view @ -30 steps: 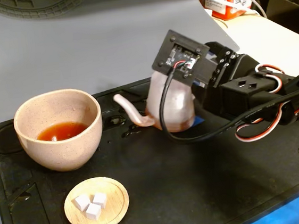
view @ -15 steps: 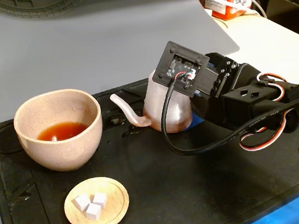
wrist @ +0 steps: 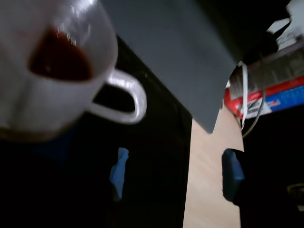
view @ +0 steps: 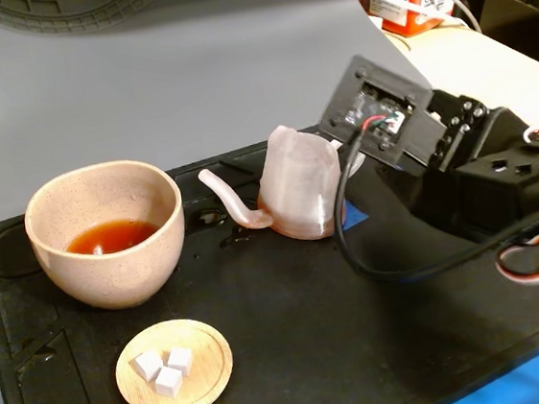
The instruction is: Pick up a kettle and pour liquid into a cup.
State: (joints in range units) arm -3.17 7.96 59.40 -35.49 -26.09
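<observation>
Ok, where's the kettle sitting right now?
In the fixed view the kettle stands upright on the black mat, right of the cup, spout pointing toward it. The gripper is right of its handle, fingers open.

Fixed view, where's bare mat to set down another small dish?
Bare mat lies right of the saucer, in front of the kettle. It is tighter between cup and saucer, and crowded right of the kettle, by the arm and the open claw.

one kettle point(view: 298, 194), one cup point(view: 106, 232), one saucer point(view: 175, 368), three white cubes point(view: 165, 368).
</observation>
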